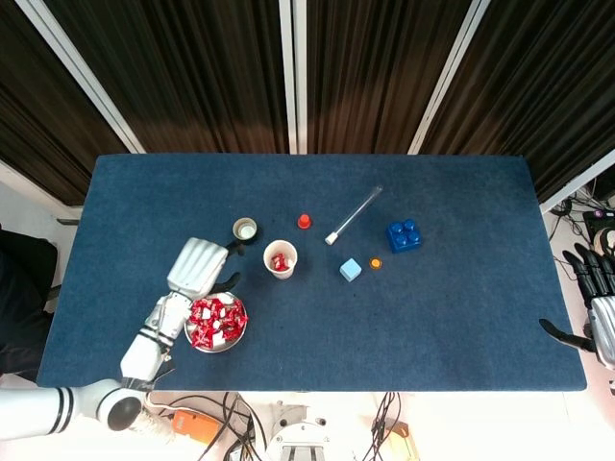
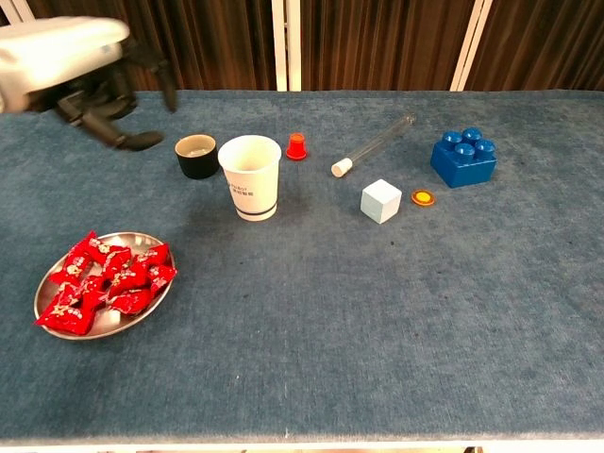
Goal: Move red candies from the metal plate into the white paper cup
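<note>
1. Candies, red and wrapped, are piled on the metal plate near the worktop's front-left edge.
2. One red candy is seen inside the white paper cup.
3. Left robot hand is held empty above the worktop, fingers spread.
4. Right robot hand is parked off the right edge, fingers apart.

We see a matt, napped blue cloth covering the table, a shiny metal plate holding glossy crinkled red candies, a smooth matt white paper cup, a clear glassy tube, and a glossy blue plastic brick.
</note>
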You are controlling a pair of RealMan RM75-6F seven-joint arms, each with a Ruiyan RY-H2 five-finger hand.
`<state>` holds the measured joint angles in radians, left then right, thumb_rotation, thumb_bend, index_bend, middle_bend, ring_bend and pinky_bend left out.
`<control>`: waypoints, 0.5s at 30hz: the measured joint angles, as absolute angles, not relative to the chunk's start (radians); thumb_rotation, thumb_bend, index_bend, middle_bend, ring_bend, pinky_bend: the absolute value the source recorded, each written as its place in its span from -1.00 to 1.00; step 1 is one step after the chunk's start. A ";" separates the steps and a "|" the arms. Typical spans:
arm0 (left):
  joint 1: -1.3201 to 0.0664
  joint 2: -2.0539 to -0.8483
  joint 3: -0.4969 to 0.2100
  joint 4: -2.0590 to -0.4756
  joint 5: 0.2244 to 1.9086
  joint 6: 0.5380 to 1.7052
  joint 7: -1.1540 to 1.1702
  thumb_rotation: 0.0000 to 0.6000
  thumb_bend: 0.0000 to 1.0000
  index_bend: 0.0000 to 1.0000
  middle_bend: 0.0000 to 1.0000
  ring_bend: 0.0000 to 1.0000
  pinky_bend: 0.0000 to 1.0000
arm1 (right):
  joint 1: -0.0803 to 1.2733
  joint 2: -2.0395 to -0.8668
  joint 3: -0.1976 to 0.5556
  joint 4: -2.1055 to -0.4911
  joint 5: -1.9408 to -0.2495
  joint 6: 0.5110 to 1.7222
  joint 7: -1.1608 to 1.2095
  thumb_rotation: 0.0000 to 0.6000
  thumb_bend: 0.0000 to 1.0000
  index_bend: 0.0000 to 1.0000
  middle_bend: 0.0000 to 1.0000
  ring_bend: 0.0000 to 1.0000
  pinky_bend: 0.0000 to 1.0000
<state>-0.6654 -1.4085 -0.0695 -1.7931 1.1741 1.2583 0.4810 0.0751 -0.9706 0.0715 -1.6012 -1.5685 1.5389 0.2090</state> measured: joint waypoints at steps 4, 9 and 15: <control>-0.608 -1.388 0.003 -1.797 1.226 1.276 0.467 1.00 -0.47 -0.19 0.84 0.66 0.67 | 0.077 -0.971 0.070 -1.601 -1.577 1.540 0.209 1.00 -0.45 -1.00 -0.94 -1.00 -1.00; -0.580 -1.408 0.039 -1.747 1.235 1.263 0.487 1.00 -0.47 -0.19 0.84 0.66 0.67 | 0.079 -0.969 0.069 -1.608 -1.583 1.541 0.203 1.00 -0.45 -1.00 -0.94 -1.00 -1.00; -0.567 -1.458 0.050 -1.665 1.221 1.223 0.537 1.00 -0.47 -0.19 0.84 0.66 0.67 | 0.075 -0.965 0.068 -1.613 -1.582 1.546 0.200 1.00 -0.45 -1.00 -0.94 -1.00 -1.00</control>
<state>-0.5672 -1.4584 0.0498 -1.6648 1.2207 1.2232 0.5366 0.0750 -0.9652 0.0676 -1.6129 -1.5817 1.5457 0.2003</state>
